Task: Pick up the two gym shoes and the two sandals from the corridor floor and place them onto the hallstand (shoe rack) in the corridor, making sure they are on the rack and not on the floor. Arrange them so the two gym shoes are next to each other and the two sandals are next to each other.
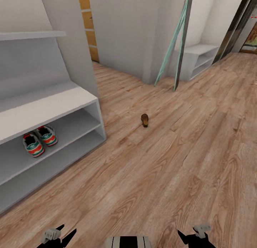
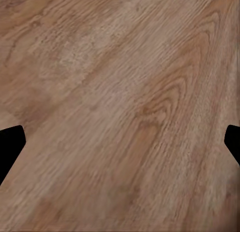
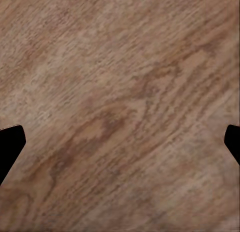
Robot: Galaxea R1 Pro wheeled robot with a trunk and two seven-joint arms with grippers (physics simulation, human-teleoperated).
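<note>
Both my pincers, left (image 1: pixel 61 233) and right (image 1: pixel 192 234), hung wide apart, holding nothing; gym shoes (image 1: pixel 40 140) sat together on the hallstand (image 1: pixel 53 102), one sandal (image 1: pixel 144 119) lay on the floor (image 1: pixel 171 162).

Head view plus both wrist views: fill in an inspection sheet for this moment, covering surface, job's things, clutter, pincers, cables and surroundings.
Surface: corridor floor, wood-grain planks with knots.
Job's things: two gym shoes side by side on the upper open tier of the hallstand; one sandal lying on the floor, apart from the rack; a second sandal: nothing seen.
Clutter: nothing seen.
Pincers: left pincer and right pincer both low at the near edge, open and holding nothing; in each wrist view the fingers stand wide apart over bare planks.
Cables: nothing seen.
Surroundings: smaller white bench farther down the corridor, teal-edged panel leaning at the wall corner, grey walls.
</note>
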